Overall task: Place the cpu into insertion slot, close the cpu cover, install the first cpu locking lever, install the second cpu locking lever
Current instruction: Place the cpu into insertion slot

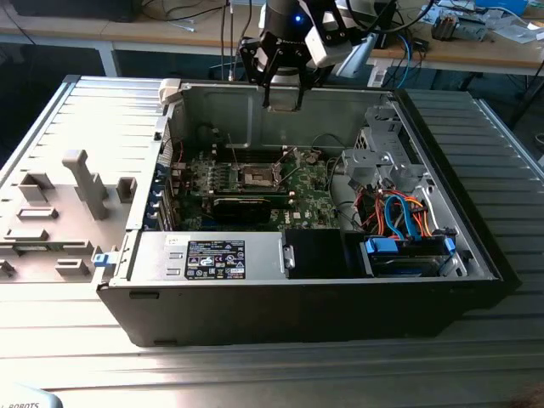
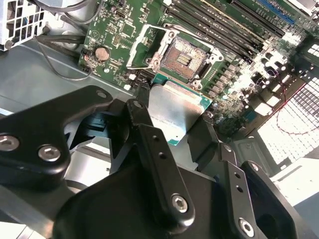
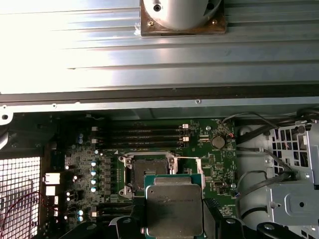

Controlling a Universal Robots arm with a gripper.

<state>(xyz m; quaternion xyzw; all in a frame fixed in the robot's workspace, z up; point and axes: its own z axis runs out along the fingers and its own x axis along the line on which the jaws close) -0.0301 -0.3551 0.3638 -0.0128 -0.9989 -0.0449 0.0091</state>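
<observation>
My gripper hangs above the open computer case, over its board, shut on the cpu. The cpu is a flat square chip with a dull silver top and a green edge, held by two opposite sides between the black fingers. Below it on the green board lies the insertion slot, open and bare, with its contact field showing. The cpu cover stands swung up beside the slot. The cpu is well above the slot and apart from it.
Memory slots run next to the slot. A long black card lies in front of it in the exterior view. A drive cage, coloured cables and a black box fill the exterior view's right. A grey board with holders on it lies left.
</observation>
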